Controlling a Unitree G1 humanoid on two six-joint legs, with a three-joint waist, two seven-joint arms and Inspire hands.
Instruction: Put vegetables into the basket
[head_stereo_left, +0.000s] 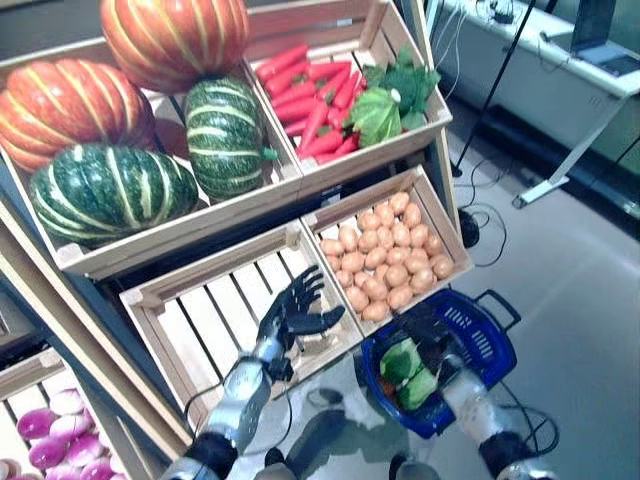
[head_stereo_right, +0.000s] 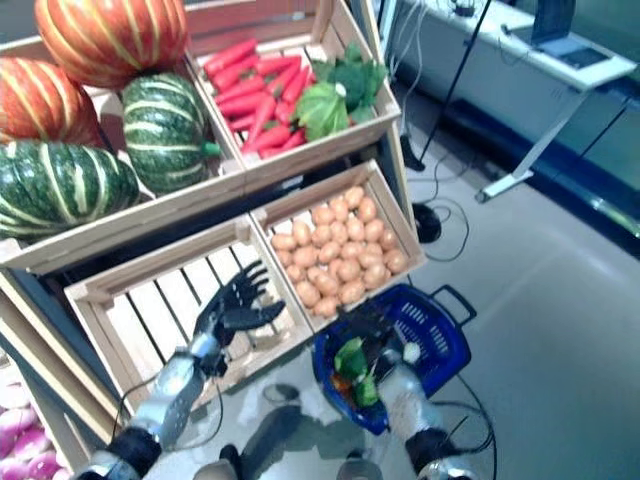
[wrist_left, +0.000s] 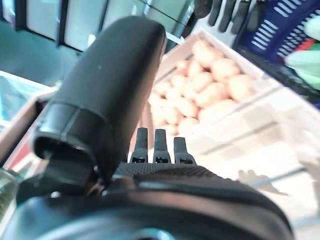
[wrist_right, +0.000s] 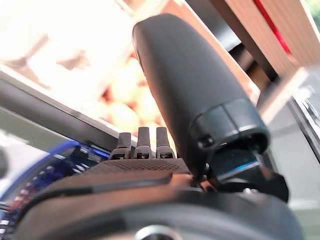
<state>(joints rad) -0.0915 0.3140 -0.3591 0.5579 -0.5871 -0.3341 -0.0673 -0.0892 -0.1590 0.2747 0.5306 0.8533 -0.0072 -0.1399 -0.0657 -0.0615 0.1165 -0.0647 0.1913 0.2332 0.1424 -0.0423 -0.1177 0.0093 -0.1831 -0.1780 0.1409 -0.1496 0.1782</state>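
Note:
The blue plastic basket (head_stereo_left: 480, 335) stands on the floor in front of the wooden stand. In it lie green leafy vegetables (head_stereo_left: 408, 372) and something orange (head_stereo_right: 343, 382). My left hand (head_stereo_left: 297, 318) is open and empty, fingers spread, above the empty slatted crate (head_stereo_left: 210, 320); it also shows in the left wrist view (wrist_left: 112, 100). My right hand (head_stereo_left: 435, 335) is over the basket, beside the greens, with its fingers straight; it also shows in the right wrist view (wrist_right: 190, 100). It holds nothing.
A crate of small tan round vegetables (head_stereo_left: 385, 255) sits just behind the basket. Crates higher on the stand (head_stereo_left: 200, 140) slope toward me. Open grey floor (head_stereo_left: 580, 300) lies to the right, with a white table's legs (head_stereo_left: 570, 170) and cables.

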